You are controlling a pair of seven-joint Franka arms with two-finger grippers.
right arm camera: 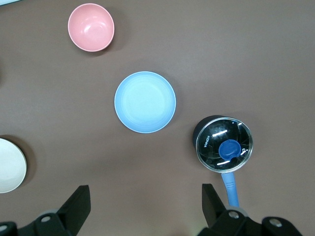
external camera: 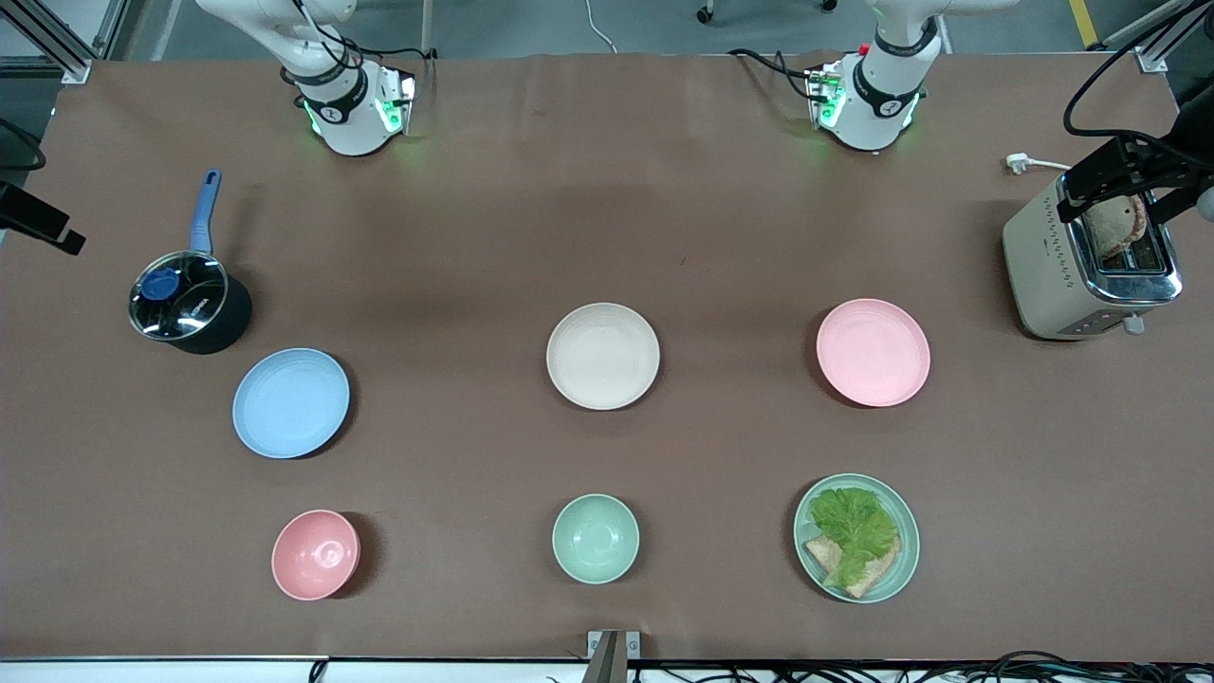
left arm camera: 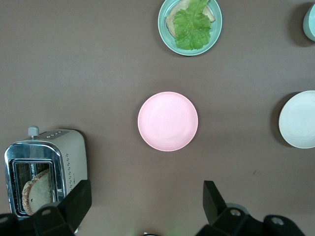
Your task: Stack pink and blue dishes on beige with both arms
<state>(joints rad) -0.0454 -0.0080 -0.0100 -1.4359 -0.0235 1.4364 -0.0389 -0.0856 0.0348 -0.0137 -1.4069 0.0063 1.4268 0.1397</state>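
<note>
The round cream-beige matte plate [external camera: 602, 356] lies at the centre of the brown table [external camera: 474, 237]. Taking it as the clock centre in the front view, the pastel pink shallow plate [external camera: 873, 352] lies at 3 o'clock and the pastel blue shallow plate [external camera: 291, 402] at about 9 o'clock, both well apart from it. Nothing is stacked yet.

The left gripper [left arm camera: 146, 209] hangs high over the table near the pink plate, its fingers wide apart and empty. The right gripper [right arm camera: 145, 209] hangs near the blue plate, also spread and empty.

The plates look light and stiff, probably a little slippery. I think the low rim is the only place to pinch them.
</note>
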